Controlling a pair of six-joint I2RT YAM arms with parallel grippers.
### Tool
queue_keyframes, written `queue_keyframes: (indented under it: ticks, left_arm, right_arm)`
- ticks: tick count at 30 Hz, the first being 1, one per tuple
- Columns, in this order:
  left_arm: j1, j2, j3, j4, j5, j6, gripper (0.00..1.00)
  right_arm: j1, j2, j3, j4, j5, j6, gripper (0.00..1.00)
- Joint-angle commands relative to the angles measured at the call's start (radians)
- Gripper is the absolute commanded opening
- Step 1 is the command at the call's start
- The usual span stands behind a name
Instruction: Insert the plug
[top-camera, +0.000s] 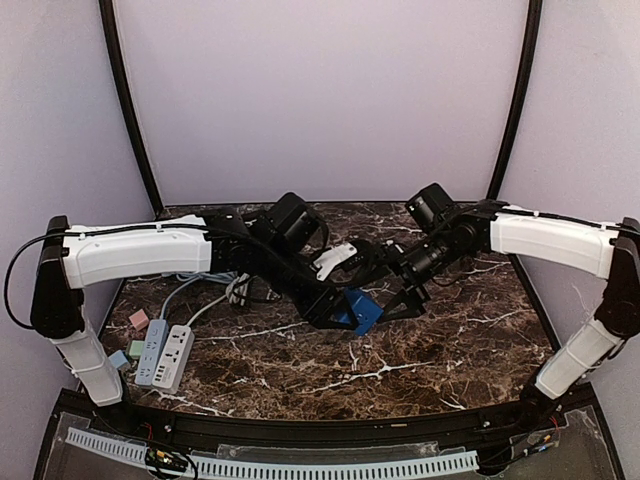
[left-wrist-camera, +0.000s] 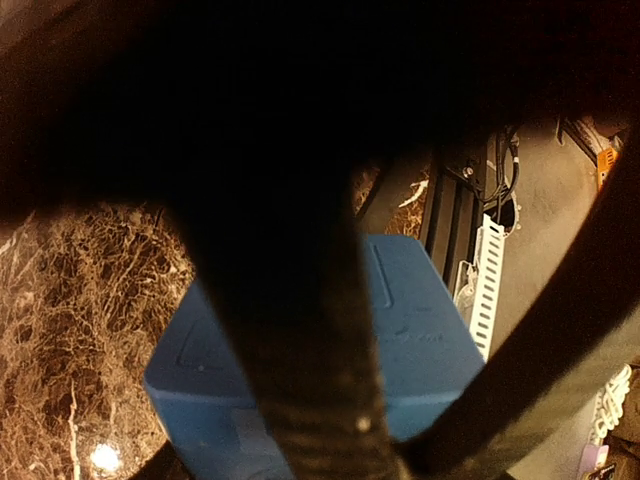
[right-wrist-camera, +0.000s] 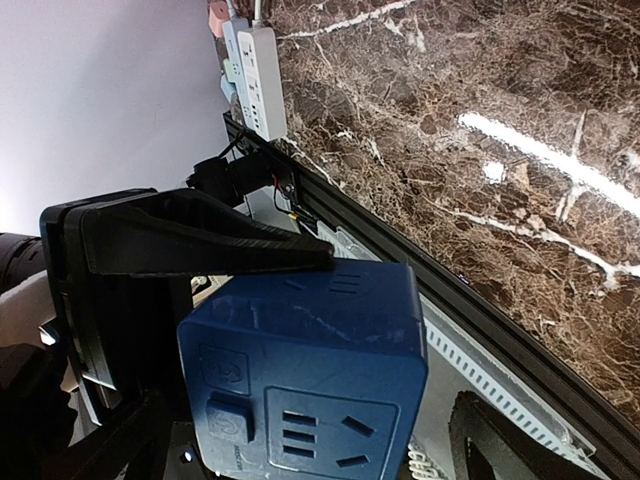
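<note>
At the far left of the table (top-camera: 450, 350) lie the strips (top-camera: 165, 355), side by side, with their sockets facing up. They are well away from the work.

Moving right to mid-table, our left gripper (top-camera: 345, 310) is clamped on the blue cube (top-camera: 362, 310) and holds it in the air above the marble. In the left wrist view a dark finger (left-wrist-camera: 300, 380) crosses the cube's face.

The cube has roughly equal sides, so we can name no real long axis. It hangs tilted, with no face level with the table. The right wrist view shows its socket face (right-wrist-camera: 330, 430) turned toward the right arm. We see no prongs in any view, so we cannot tell which way the plug side points. We judge it to be on a hidden face.

Furthest right, our right gripper (top-camera: 385, 300) stands wide open and straddles the cube. The left gripper's finger (right-wrist-camera: 200, 245) lies along the cube's top edge and the right fingers are apart from the cube.

We read this step as a second grasp or a handover. To do it well:
- We should close the right fingers squarely on two flat, opposite faces, away from the corners and away from whichever face carries the prongs.
- The left should let go only once the right hold is firm.
- The cube is smooth and could twist in a skewed pinch, so we should centre the fingers first.
</note>
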Motion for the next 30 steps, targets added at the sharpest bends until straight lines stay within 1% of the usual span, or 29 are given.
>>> queue_keyframes:
  ticks: [1, 8, 12, 13, 15, 16, 17, 18, 19, 20, 21, 24, 25, 30]
  left_arm:
    - [-0.01, 0.002, 0.039, 0.007, 0.035, -0.021, 0.01]
    - [-0.013, 0.003, 0.041, 0.006, 0.041, -0.021, 0.01]
    - [-0.018, 0.005, 0.04, -0.002, 0.033, -0.011, 0.01]
    - [-0.018, 0.005, 0.04, -0.003, 0.027, -0.01, 0.01]
    - [-0.02, 0.007, 0.041, -0.007, 0.017, -0.014, 0.04]
    - [-0.02, 0.009, 0.042, -0.007, 0.013, -0.016, 0.09]
    - [-0.02, 0.011, 0.042, -0.007, 0.001, -0.022, 0.12]
    - [-0.021, 0.011, 0.042, -0.007, -0.014, -0.024, 0.18]
    - [-0.021, 0.01, 0.041, -0.007, -0.022, -0.028, 0.21]
    - [-0.022, 0.009, 0.039, -0.008, -0.042, -0.029, 0.28]
    - [-0.022, 0.008, 0.038, -0.008, -0.05, -0.033, 0.33]
    - [-0.023, -0.007, 0.026, -0.009, -0.089, -0.039, 0.92]
    - [-0.022, -0.016, 0.017, -0.009, -0.097, -0.04, 0.97]
    - [-0.022, -0.079, -0.041, -0.009, -0.163, -0.042, 0.99]
  right_arm:
    - [0.027, 0.019, 0.025, 0.002, -0.015, -0.014, 0.93]
    - [0.043, 0.032, 0.003, 0.001, -0.007, -0.019, 0.82]
    - [0.045, 0.04, 0.001, -0.008, -0.004, -0.026, 0.68]
    - [0.045, 0.042, 0.001, -0.012, -0.004, -0.028, 0.63]
    - [0.046, 0.044, 0.001, -0.018, -0.001, -0.031, 0.53]
    - [0.047, 0.044, 0.0, -0.02, -0.001, -0.032, 0.48]
    - [0.047, 0.043, -0.001, -0.021, 0.0, -0.033, 0.42]
    - [0.047, 0.043, -0.001, -0.023, 0.001, -0.035, 0.36]
    - [0.047, 0.043, -0.001, -0.025, 0.003, -0.037, 0.3]
    - [0.047, 0.042, -0.002, -0.027, 0.004, -0.039, 0.26]
    - [0.047, 0.042, -0.001, -0.028, 0.008, -0.04, 0.2]
    - [0.047, 0.039, 0.004, -0.032, 0.026, -0.043, 0.09]
    - [0.047, 0.037, 0.006, -0.035, 0.038, -0.044, 0.08]
    - [0.04, 0.03, 0.015, -0.052, 0.119, -0.046, 0.04]
